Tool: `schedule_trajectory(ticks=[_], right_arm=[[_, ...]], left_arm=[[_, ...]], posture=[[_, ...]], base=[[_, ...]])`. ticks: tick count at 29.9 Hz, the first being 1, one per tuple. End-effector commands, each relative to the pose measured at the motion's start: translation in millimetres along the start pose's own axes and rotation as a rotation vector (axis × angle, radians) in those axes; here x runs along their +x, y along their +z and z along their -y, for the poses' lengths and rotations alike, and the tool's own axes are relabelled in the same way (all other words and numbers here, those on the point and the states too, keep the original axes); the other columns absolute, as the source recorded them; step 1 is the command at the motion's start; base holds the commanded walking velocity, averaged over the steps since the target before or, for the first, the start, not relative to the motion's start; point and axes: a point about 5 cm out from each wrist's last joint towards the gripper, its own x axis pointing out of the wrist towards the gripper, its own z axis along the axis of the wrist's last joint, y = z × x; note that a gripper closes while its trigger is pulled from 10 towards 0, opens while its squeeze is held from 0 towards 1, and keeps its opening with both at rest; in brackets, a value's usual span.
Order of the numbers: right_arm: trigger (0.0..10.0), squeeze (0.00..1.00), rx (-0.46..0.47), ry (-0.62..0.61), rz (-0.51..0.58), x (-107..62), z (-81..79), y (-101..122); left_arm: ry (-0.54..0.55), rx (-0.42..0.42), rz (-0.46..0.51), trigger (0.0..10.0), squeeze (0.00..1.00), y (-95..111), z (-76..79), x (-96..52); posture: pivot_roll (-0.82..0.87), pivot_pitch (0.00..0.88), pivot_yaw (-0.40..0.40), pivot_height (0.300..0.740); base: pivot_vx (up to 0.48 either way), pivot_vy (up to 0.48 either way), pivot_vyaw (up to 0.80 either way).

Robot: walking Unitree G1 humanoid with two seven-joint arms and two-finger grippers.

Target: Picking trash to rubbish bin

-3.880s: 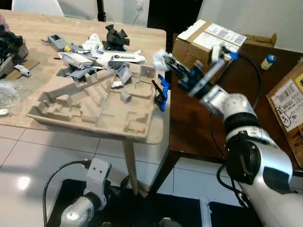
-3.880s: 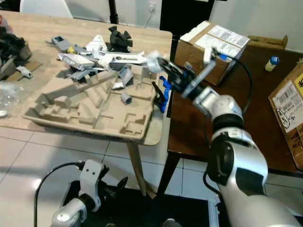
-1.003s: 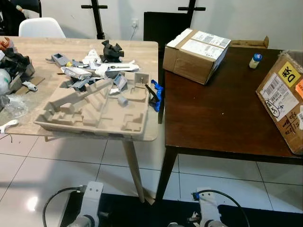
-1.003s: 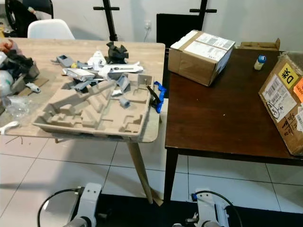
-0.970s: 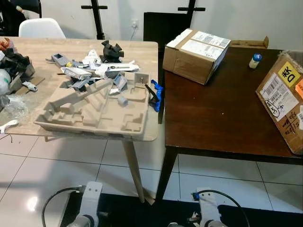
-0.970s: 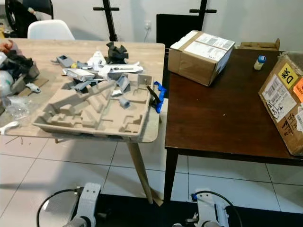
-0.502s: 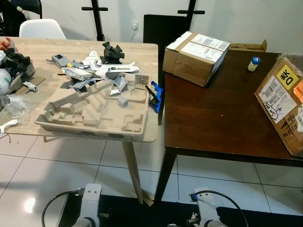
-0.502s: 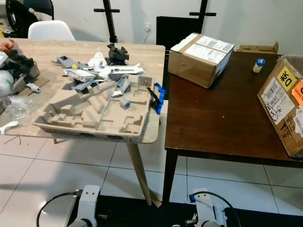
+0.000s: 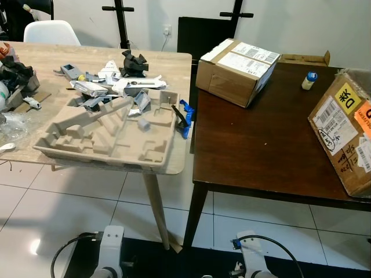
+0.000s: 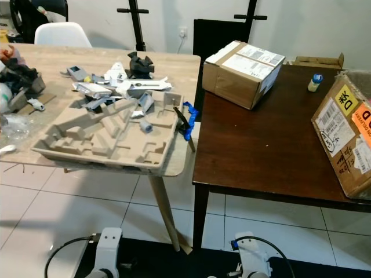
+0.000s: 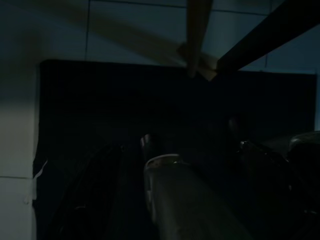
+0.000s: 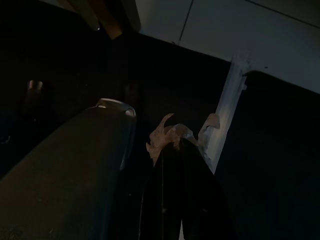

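My right gripper (image 12: 172,145) hangs low over the dark mat, fingers closed on a paper scrap (image 12: 172,134). My left arm hangs idle, and I can't tell its jaw state. More trash (image 9: 113,84) lies on the wooden table (image 9: 168,63) behind the pulp tray (image 9: 104,136).

Head stereo pair looks forward-down, sharing light table (image 9: 174,63) and dark table (image 10: 272,139); wrist cameras face dim floor (image 12: 260,40) closely.

Right box (image 9: 346,130): cut by the frame edge. My left gripper (image 11: 107,200): too dark to tell. Far-left clutter (image 9: 14,81): partly cropped.
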Motion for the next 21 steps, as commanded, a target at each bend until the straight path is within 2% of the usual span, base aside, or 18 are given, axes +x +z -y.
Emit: schedule_trajectory(ticks=[1, 21], right_arm=[[10.0, 0.0, 0.002, 0.002, -0.028, -1.3, -0.5, -9.4], [10.0, 0.0, -0.008, 0.008, -0.013, -0.4, -0.7, -4.5]], left_arm=[[-0.009, -0.006, -0.03, 10.0, 0.0, -9.1, 3.9, -1.3], [-0.015, -0.017, 0.002, 10.0, 0.0, -1.0, 4.2, 0.8]], posture=[[-0.02, 0.127, -0.021, 0.74], [-0.02, 0.123, -0.026, 0.74]], base=[[0.0, -0.285, 0.0], [0.0, -0.352, 0.0]])
